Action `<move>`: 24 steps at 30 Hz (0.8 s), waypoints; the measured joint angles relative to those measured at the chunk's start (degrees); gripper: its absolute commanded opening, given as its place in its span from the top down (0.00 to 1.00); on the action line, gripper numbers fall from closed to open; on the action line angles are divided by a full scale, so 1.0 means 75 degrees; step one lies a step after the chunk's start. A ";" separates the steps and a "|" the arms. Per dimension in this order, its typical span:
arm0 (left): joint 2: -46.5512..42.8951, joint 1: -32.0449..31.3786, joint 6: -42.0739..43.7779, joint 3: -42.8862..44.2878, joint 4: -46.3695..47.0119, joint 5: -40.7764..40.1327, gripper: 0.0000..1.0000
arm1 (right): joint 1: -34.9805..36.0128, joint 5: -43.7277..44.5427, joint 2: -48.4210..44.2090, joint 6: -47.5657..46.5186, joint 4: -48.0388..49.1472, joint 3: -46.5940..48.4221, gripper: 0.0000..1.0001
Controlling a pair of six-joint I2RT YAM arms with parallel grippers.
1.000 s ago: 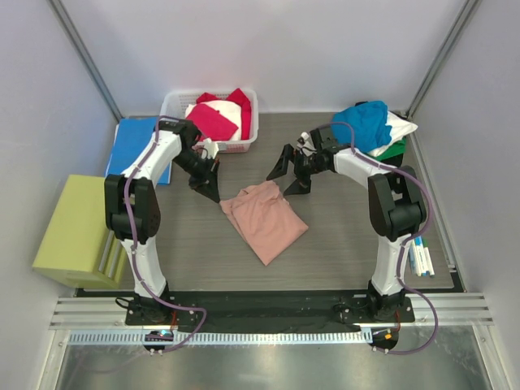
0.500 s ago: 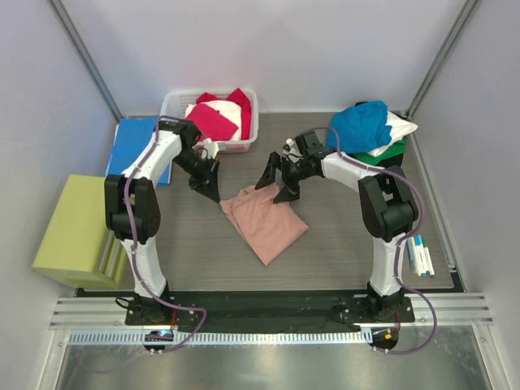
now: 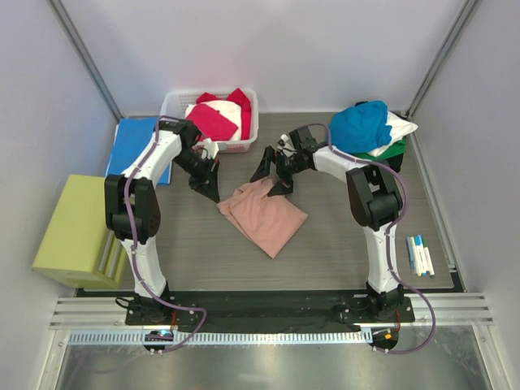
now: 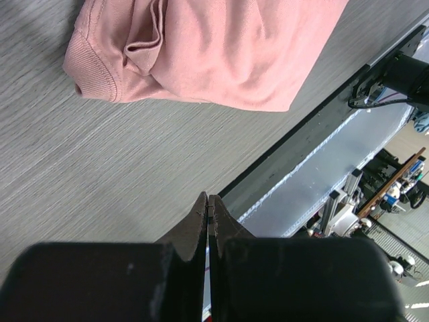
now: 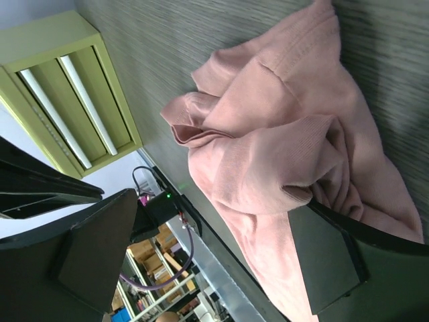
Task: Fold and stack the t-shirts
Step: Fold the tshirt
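Observation:
A dusty-pink t-shirt [image 3: 264, 213] lies crumpled on the grey table at the centre; it also shows in the left wrist view [image 4: 214, 47] and the right wrist view [image 5: 281, 147]. My left gripper [image 3: 210, 191] is shut and empty, just left of the shirt's corner, with its tips [image 4: 208, 201] above bare table. My right gripper [image 3: 272, 175] is open over the shirt's far edge, and in its wrist view [image 5: 214, 255] one finger [image 5: 328, 261] rests against a fold. Magenta and white tees [image 3: 215, 118] fill the basket. Teal-blue, white and green tees [image 3: 367, 128] are piled at the back right.
A white basket [image 3: 175, 101] stands at the back left. A flat blue folder [image 3: 138, 150] lies left of it, and a yellow-green box [image 3: 77, 231] sits at the left edge, also seen in the right wrist view [image 5: 74, 94]. Markers [image 3: 420, 256] lie at the right edge.
My right gripper has moved left from near the right pile to the pink shirt's far edge, and the shirt has shifted slightly. The left arm has not moved.

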 measured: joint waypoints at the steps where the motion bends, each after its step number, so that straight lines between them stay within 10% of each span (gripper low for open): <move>1: 0.0000 0.0000 0.0003 0.0000 0.0000 -0.0012 1.00 | 0.0000 -0.0003 0.0000 0.0009 0.0000 0.0038 0.00; 24: 0.0000 0.0000 0.0006 -0.0067 -0.0003 -0.0050 1.00 | 0.0501 -0.0221 0.0303 0.0673 0.1314 0.0146 0.00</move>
